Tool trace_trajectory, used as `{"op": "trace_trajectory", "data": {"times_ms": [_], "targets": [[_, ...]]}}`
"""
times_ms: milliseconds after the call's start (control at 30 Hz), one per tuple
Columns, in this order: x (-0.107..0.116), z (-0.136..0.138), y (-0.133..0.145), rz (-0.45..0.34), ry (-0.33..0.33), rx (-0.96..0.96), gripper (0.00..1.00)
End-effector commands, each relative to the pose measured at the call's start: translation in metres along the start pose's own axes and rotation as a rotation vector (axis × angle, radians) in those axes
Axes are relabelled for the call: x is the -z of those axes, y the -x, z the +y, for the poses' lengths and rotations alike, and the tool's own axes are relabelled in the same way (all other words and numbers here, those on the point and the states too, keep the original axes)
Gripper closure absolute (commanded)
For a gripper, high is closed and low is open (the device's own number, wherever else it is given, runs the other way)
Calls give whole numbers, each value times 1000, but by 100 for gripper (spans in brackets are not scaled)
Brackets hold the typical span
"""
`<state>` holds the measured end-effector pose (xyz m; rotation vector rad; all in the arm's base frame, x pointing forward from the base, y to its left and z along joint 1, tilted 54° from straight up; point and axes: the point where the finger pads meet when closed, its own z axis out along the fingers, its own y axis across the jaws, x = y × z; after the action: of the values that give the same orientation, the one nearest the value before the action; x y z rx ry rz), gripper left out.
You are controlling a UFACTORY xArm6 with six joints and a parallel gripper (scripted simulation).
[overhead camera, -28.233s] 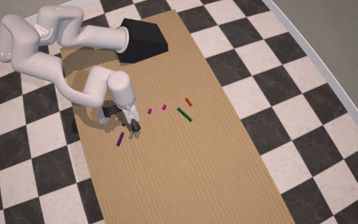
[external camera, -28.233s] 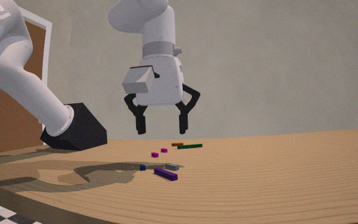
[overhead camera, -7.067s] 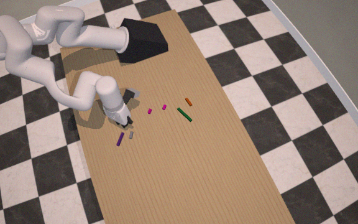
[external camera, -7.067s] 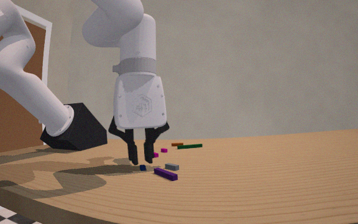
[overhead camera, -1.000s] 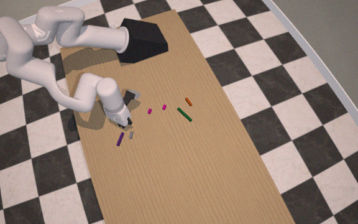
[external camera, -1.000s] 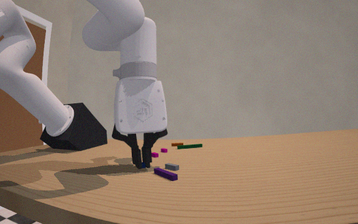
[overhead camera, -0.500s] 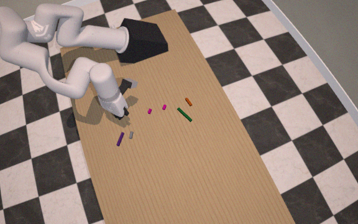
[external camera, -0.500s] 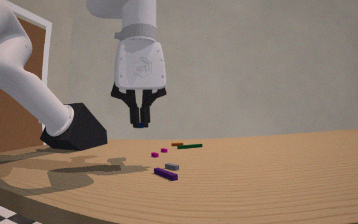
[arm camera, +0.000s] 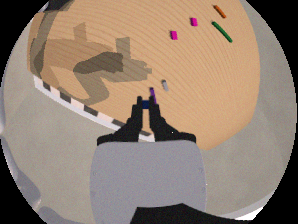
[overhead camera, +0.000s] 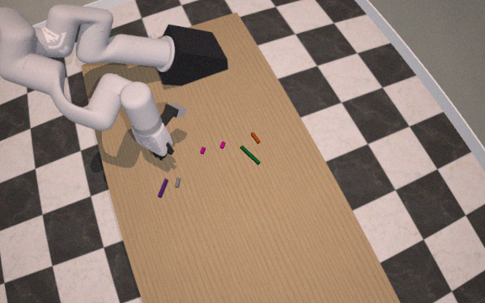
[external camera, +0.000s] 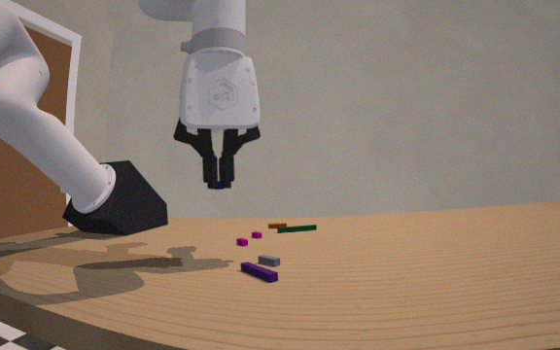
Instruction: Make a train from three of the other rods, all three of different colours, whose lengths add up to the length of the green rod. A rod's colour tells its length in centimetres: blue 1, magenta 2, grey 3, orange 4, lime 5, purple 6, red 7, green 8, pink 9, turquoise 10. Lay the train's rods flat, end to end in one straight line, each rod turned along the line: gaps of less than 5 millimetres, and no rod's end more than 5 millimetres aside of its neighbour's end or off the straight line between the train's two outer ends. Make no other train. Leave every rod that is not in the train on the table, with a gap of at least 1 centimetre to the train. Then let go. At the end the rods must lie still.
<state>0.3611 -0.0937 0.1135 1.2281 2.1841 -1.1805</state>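
Grey rod [overhead camera: 178, 183] [external camera: 268, 261] [arm camera: 165, 85] lies flat beside the purple one [overhead camera: 162, 188] [external camera: 259, 272] [arm camera: 153, 95]; blue rod [external camera: 220, 185] [arm camera: 145, 104] hangs in the pincer [overhead camera: 164, 152] [external camera: 219, 185] [arm camera: 145, 102]

1. White, smooth-jointed robot arm [overhead camera: 78, 114] [external camera: 13, 92] bends over the tabletop, wrist pointing down.
2. White-bodied gripper with black fingers [overhead camera: 164, 152] [external camera: 219, 185] hangs above the surface, clamped nearly shut on a small blue rod.
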Motion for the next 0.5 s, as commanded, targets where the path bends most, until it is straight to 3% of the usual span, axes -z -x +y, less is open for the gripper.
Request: {"op": "trace_trajectory", "data": {"times_ms": [0,467], "targets": [[2,10,-2,-1,3,-66,96],[4,72,-23,1,4,-512,96]]}}
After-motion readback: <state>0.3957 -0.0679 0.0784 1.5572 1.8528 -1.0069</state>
